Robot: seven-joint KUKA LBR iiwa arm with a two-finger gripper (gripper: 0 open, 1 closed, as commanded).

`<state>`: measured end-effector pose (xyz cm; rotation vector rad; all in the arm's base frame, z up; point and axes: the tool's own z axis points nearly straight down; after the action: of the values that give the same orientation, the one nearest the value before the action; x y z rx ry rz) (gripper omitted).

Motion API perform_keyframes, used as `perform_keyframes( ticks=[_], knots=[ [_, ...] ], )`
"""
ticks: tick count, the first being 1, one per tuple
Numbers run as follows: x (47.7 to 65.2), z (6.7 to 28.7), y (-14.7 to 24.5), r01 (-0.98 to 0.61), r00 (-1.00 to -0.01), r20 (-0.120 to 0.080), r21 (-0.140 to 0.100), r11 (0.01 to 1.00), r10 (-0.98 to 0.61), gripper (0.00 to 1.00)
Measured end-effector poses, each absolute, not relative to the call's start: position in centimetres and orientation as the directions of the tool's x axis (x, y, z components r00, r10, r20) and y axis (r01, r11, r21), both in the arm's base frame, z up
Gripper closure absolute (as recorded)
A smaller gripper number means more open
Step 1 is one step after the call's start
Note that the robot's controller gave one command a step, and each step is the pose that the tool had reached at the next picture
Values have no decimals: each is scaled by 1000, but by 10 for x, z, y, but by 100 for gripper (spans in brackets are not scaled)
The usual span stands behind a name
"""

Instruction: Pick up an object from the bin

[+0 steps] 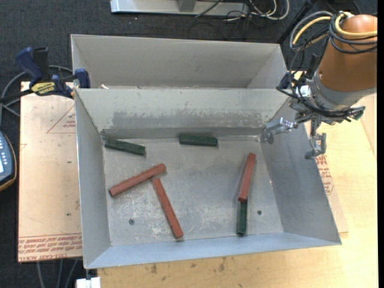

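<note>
The hand (pixel 294 138) hangs released, empty, over the bin's (pixel 300 188) right wall; a red bar (pixel 246 177) lies nearest. Probably poised to descend.

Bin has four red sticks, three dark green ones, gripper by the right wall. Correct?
No: the camera view shows three red sticks, not four. Three dark green sticks and the gripper by the right wall are as stated.
</note>
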<state>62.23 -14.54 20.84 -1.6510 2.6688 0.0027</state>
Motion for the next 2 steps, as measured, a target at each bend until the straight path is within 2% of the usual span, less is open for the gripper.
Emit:
perform_keyframes(
  ticks=[1,2],
  knots=[
    [624,72,-68,-996,94,-4,5,-94,-996,0],
    [625,75,-69,-996,91,-4,0,-91,-996,100]
  ],
)
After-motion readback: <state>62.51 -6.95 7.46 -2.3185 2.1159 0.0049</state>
